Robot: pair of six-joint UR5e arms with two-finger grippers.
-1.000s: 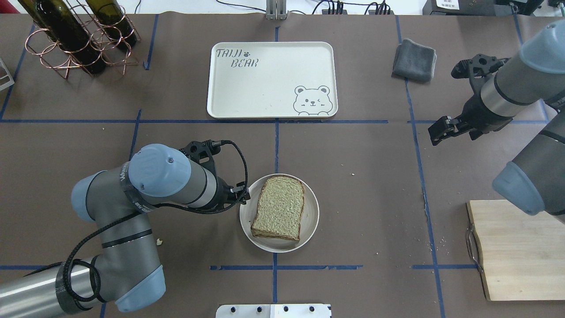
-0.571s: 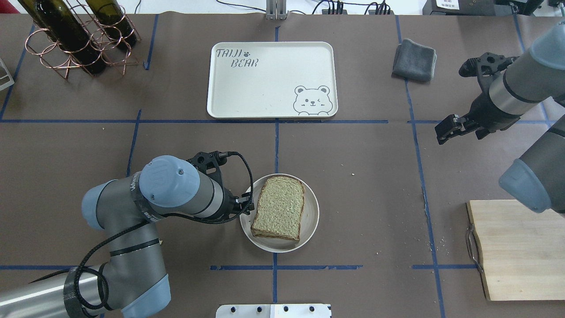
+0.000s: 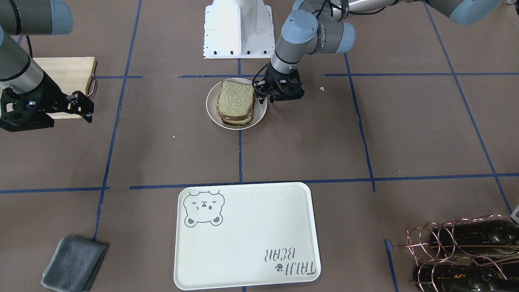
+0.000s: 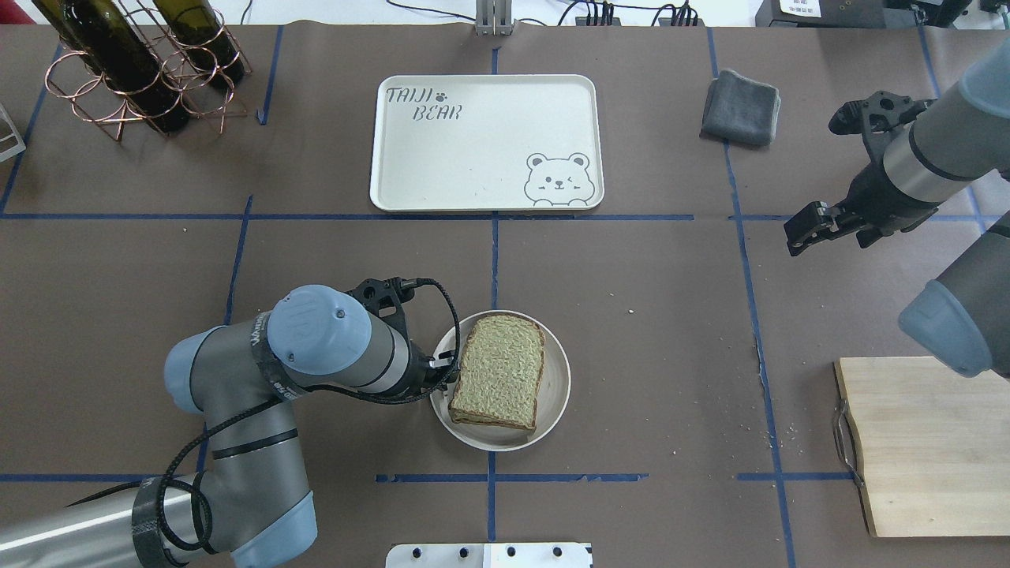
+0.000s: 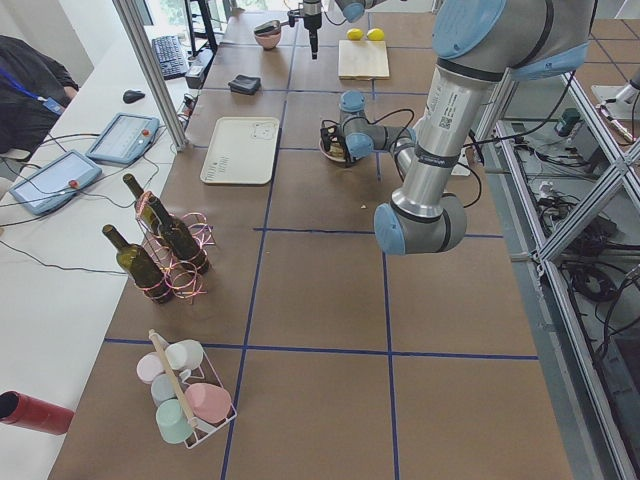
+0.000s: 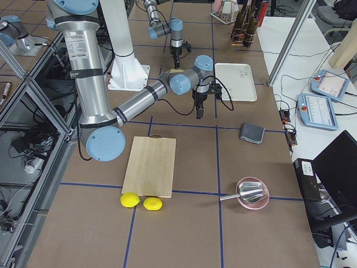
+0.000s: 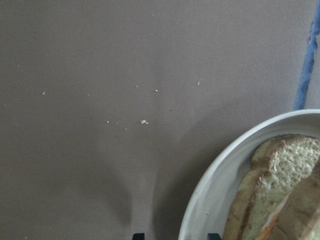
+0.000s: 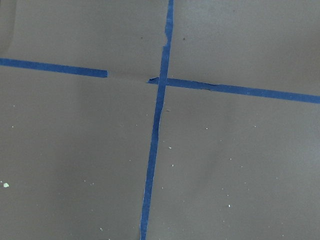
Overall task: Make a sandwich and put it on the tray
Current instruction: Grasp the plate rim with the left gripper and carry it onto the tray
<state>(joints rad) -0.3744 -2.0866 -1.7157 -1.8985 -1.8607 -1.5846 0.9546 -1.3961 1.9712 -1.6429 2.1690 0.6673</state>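
Note:
The sandwich [image 4: 501, 371], two tan bread slices stacked, lies on a small round white plate [image 4: 557, 379] at the table's middle front; the egg is mostly hidden between the slices. In the front view the sandwich [image 3: 235, 97] and the plate [image 3: 209, 106] show near the base. My left gripper [image 4: 443, 369] is open at the plate's left rim. In the left wrist view its fingertips [image 7: 138, 235] straddle the plate's rim [image 7: 220, 175] beside the sandwich [image 7: 280, 200]. My right gripper [image 4: 798, 234] is open and empty at the far right. The cream bear tray [image 4: 473, 158] lies empty at the back.
A pale wooden cutting board [image 4: 923, 442] lies at the front right. A folded grey cloth [image 4: 742, 106] lies right of the tray. A copper rack with wine bottles [image 4: 134, 63] stands at the back left. Crumbs dot the brown table cover.
My left gripper has come down and a little toward the front, up to the plate's left rim. My right gripper has drawn back a little to the right. The sandwich and plate have not moved.

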